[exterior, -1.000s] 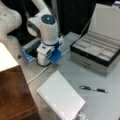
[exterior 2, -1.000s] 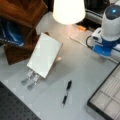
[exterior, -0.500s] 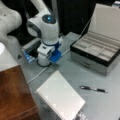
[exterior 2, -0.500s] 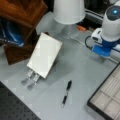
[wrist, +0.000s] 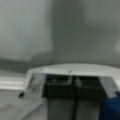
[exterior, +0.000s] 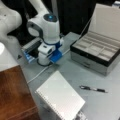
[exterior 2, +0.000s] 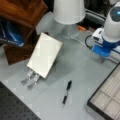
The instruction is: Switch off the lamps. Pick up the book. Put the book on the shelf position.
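1. Front view with the box on the right: no brand, label or readable writing showed on any item. The grey table (exterior: 105,105) carried everything; the room behind was dark. The arm (exterior: 46,25) was bent low toward the back of the table, with the gripper (exterior: 45,60) pointing down at the tabletop beside a white cord (exterior: 40,72). A blue part sat at the wrist. From here I could not tell how far the jaws stood apart.
2. Same view: the book (exterior: 61,97) leaned tilted near the bottom edge, spiral binding along its left side, well apart from the gripper. A pen (exterior: 93,89) lay flat to its right. The grey compartmented box (exterior: 96,53) stood open at the right, lid up. The reddish-brown wooden block (exterior: 13,95) filled the bottom left, its top bare.
3. Front view with the lamp at the top: again no writing could be read. The lamp (exterior 2: 68,11) stood at the top centre, its off-white shade wide and smooth. The book (exterior 2: 45,57) leaned on a metal strip stand (exterior 2: 30,80), left of centre. The pen (exterior 2: 66,93) lay below it. The gripper (exterior 2: 102,51) was at the right, down by the table, clear of the book. The wooden block (exterior 2: 22,11) was at the top left.
4. Wrist view: blurred. Two dark fingers (wrist: 60,87) stood side by side with only a thin line between them, so the jaws looked closed, holding nothing, over the grey table (wrist: 27,30).
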You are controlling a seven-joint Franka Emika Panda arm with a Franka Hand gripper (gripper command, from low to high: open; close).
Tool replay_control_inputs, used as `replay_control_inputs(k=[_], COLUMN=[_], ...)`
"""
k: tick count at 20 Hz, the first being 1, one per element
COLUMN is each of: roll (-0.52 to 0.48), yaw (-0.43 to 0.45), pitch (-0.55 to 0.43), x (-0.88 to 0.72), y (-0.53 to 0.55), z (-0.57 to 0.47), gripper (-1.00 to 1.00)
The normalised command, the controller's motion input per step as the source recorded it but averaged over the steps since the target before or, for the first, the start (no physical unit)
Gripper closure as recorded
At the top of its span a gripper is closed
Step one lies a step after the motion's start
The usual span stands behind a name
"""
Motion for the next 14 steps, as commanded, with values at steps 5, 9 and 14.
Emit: replay_control_inputs(k=[5, 9, 14], roll=[-0.013, 0.039, 0.080], yaw=[0.051, 0.078, 0.070], pitch=[-0.547, -0.507, -0.475], x=[-1.00, -1.00, -1.00], y=[-0.23, -0.28, -0.33], z=[-0.72, -0.72, -0.69], gripper=[1.00, 1.00, 1.00])
